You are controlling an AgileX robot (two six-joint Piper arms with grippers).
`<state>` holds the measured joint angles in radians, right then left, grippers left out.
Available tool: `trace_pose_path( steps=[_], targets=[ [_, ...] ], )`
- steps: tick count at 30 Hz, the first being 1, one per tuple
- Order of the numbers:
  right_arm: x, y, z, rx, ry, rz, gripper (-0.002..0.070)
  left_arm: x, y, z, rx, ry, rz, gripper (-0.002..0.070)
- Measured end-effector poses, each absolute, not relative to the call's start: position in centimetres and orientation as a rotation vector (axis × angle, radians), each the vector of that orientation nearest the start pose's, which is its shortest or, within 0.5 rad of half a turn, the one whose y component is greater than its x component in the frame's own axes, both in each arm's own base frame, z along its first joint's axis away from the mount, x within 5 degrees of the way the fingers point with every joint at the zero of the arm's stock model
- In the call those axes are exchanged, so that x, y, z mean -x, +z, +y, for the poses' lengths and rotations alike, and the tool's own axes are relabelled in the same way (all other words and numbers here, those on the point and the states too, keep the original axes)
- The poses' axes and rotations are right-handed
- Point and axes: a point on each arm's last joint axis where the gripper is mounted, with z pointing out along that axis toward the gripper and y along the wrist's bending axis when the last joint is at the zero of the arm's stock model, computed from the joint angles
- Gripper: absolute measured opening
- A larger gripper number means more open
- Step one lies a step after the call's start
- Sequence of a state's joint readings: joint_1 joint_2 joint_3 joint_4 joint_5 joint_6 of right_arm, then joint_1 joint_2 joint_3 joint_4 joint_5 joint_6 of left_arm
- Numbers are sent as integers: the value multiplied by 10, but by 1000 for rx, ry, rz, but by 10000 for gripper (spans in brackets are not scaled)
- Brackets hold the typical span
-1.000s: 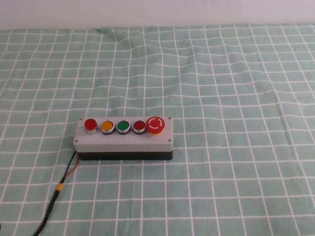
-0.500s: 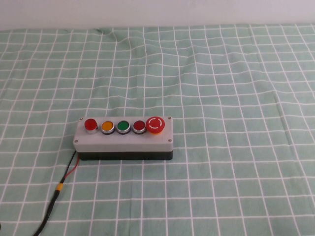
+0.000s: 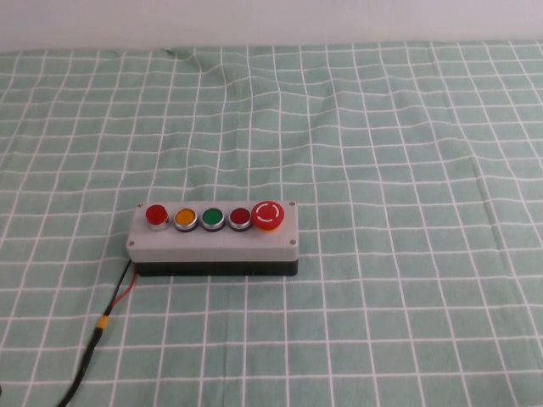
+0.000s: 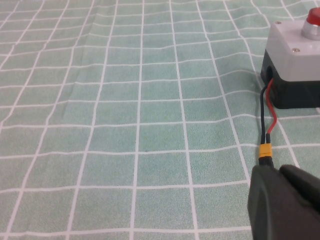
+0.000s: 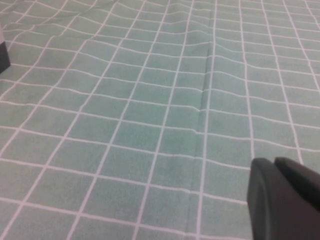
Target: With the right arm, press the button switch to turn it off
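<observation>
The grey box with a black base (image 3: pixel 212 242) lies on the green checked cloth, left of centre. The button switch (image 3: pixel 156 214), small, bright red and silver-ringed, is at the box's left end. It also shows in part in the left wrist view (image 4: pixel 313 17). Only the tip of my left gripper shows in the high view, at the lower left corner. My left gripper (image 4: pixel 277 172) is shut and empty, low over the cloth beside the box's cable. My right gripper (image 5: pixel 274 162) is shut and empty over bare cloth, far from the box, whose dark corner (image 5: pixel 4 52) only just shows.
Along the box from the button switch sit an orange button (image 3: pixel 185 217), a green one (image 3: pixel 212 218), a darker red one (image 3: pixel 240 218) and a big red mushroom button (image 3: pixel 267 215). A black and red cable with a yellow connector (image 3: pixel 102 322) trails from the box's left end toward the near edge.
</observation>
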<state>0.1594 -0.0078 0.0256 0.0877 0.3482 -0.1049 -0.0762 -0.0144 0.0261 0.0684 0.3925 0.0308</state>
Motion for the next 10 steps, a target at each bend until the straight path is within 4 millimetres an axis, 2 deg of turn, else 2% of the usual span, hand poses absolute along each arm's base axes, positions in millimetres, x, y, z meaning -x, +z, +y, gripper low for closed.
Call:
trace_pose_path(
  steps=[10],
  targets=[
    [-53,174,8,166,68,1843,-16,-52,170,-2,-143,37,1882,-3]
  ],
)
